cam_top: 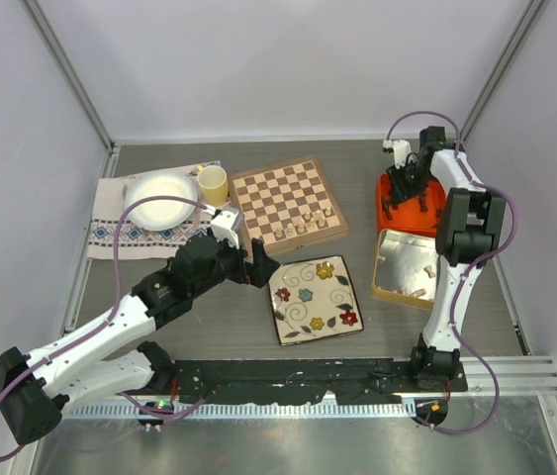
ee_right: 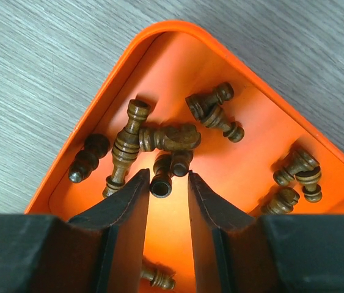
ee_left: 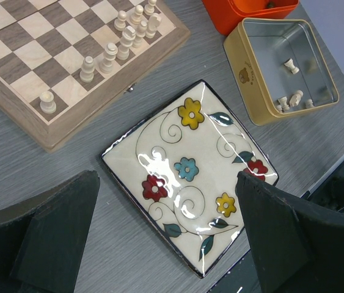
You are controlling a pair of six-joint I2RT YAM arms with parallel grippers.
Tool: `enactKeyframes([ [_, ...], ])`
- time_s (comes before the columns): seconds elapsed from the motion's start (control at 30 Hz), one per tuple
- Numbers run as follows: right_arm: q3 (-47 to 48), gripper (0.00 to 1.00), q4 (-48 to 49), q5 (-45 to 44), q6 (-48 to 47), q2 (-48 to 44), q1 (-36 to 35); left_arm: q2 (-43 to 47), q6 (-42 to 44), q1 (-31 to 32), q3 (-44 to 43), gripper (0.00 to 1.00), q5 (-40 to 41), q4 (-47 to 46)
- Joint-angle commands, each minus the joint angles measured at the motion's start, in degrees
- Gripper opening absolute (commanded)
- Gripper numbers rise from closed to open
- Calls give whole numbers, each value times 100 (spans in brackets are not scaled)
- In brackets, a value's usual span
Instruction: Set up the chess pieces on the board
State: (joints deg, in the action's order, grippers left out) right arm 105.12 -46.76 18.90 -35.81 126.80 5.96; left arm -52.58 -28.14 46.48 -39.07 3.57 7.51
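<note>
Close in: right gripper (ee_right: 167, 177) points down into the orange tray (ee_right: 178, 61) with its jaws drawn narrow. One of the dark pieces (ee_right: 161, 185) lies end-on in the gap, close against one finger with orange showing between it and the other, so a firm grip cannot be confirmed. The fingers hide part of the tray floor. Eleven dark pieces visible, all toppled, several overlapping; one sits low between the finger bodies. From above, the arm covers part of the tray. Left gripper (ee_left: 167, 183) is spread wide and holds nothing, hanging over the table (cam_top: 229, 327) above the floral plate (ee_left: 187, 177), just beside the near edge of the board (ee_left: 19, 61). Pale pieces (ee_left: 87, 68) stand in a row along that edge: one alone at the corner, three spaced out, the rest bunched together and cut off by the frame, so no firm count. More pale pieces lie in the gold tin (ee_left: 251, 91): one apart, a small cluster against a wall, too bunched to count. Left of the board: one yellow cup (cam_top: 213, 184) and one white plate (cam_top: 159, 198) on a patterned cloth (cam_top: 110, 233).
</note>
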Motion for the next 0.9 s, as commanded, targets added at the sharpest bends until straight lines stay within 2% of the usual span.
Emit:
enactKeyframes([
  [0.0, 26, 35, 27, -96, 13, -15, -68, 142, -34, -16, -57, 100, 56, -223],
  [0.07, 26, 34, 27, -105, 4, -24, -77, 151, -34, -25, -31, 100, 56, -223],
  [0.17, 61, 26, -8, -105, -5, -24, -77, 151, -34, -25, -39, 100, 56, -223],
  [0.33, 88, 8, -79, -280, -75, -278, -77, 169, -25, -25, -57, 100, 73, -197],
  [0.57, 315, 7, -263, -563, -233, -859, -77, 248, 203, -25, -118, 100, 240, -13],
  [0.87, 1177, 7, -641, -291, 74, -745, -402, 336, 564, -95, -268, 100, 416, 347],
])
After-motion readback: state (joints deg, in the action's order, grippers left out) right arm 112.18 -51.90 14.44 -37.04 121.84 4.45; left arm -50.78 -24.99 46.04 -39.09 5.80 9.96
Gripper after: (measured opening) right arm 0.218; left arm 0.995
